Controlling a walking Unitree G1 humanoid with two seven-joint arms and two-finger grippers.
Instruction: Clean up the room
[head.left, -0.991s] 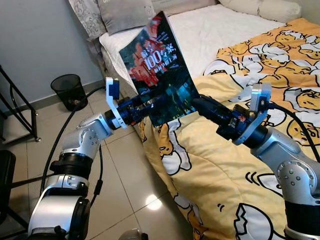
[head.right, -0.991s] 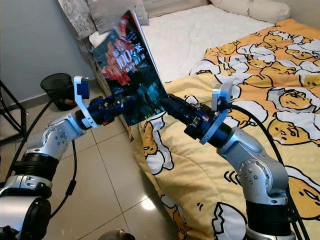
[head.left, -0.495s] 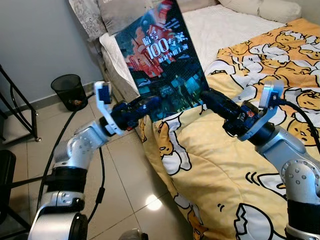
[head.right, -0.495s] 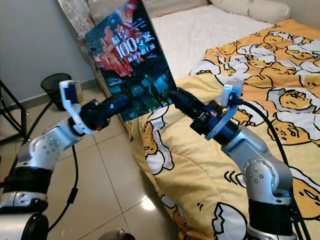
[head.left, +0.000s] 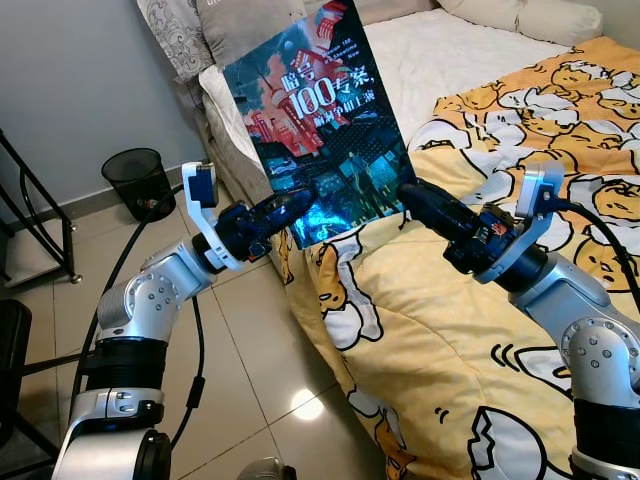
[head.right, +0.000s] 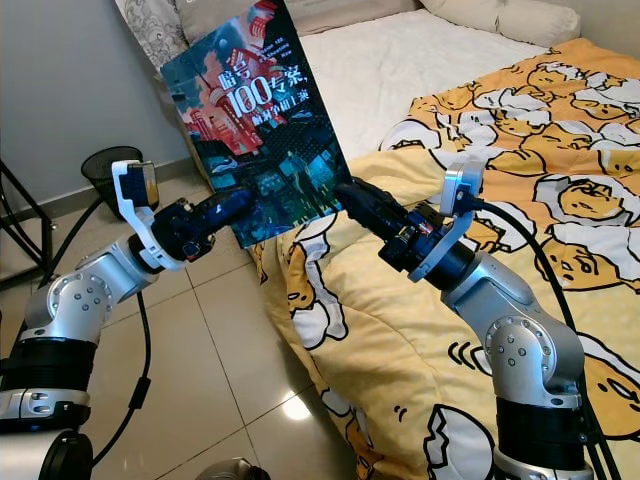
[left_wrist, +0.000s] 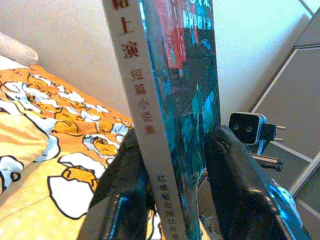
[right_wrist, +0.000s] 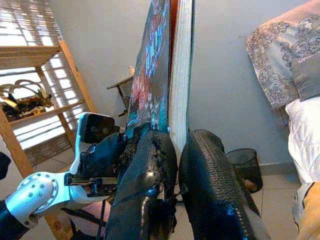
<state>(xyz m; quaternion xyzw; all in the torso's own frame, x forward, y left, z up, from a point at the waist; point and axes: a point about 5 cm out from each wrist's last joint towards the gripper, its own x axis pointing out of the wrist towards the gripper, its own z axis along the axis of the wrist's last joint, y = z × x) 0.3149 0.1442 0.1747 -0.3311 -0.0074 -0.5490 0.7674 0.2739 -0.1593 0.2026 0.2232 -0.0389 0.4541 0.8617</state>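
Book: a book (head.left: 320, 120) with a dark teal and red cover and the number 100 in large print is held upright in the air, above the edge of the bed, cover toward the robot's head
Left gripper: the left gripper (head.left: 290, 205) reaches in from the left, its fingers (left_wrist: 235, 170) clamped on the lower left corner of the book, one on the cover and one on the back, spine between them
Right gripper: the right gripper (head.left: 412, 196) comes in from the right, its fingers (right_wrist: 202, 175) closed on the lower right edge of the book, the white page block pinched between them
Bed: the bed (head.left: 470, 50) has a white sheet, with a yellow blanket (head.left: 440, 330) printed with cartoon eggs spread over the near part and hanging down the side
Pillows: grey patterned pillows (head.left: 235, 25) lean at the head of the bed, behind the book
Bin: a black mesh bin (head.left: 138, 180) stands on the tiled floor (head.left: 250, 380) by the grey wall, left of the bed
Shelf: a wooden shelf (right_wrist: 35, 85) shows behind the book in the right wrist view
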